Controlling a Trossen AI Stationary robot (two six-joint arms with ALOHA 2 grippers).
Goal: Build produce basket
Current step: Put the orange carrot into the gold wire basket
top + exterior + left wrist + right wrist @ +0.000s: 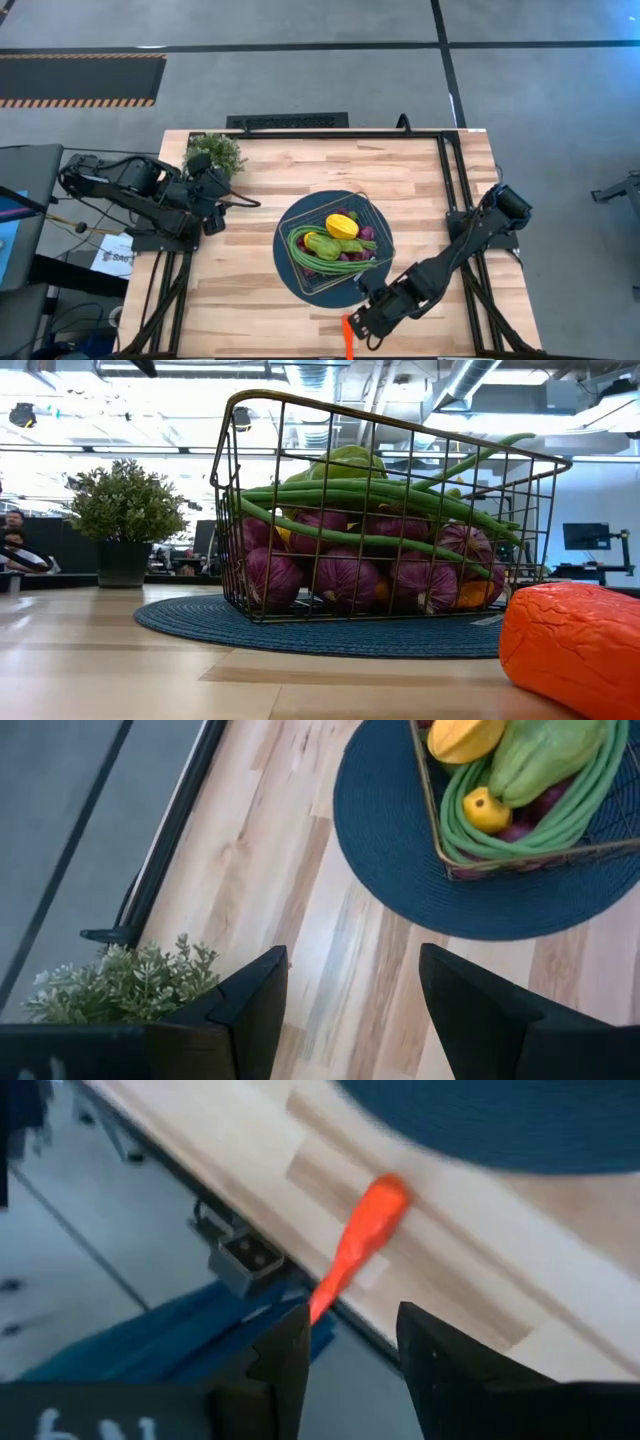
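The wire basket [375, 225] stands on the dark blue round mat [290, 270] at mid-table. It holds green beans [300, 248], a green pepper [322, 245], a yellow pepper [342, 226] and purple onions [345, 575]. An orange carrot [362, 1230] lies on the wood at the table's near edge [348, 335], with its thin tip past the edge. My right gripper [350, 1320] is open and hovers well above the carrot [360, 320], its fingers clear of it. My left gripper [350, 970] is open and waits beside the plant at the table's left [215, 212].
A bushy grey-green potted plant [215, 152] stands at the far left corner, close to the left arm. Bare wood lies between the plant and the mat [300, 890]. A black frame rail [455, 190] runs along the right side. The carrot fills the right foreground of the low view [575, 645].
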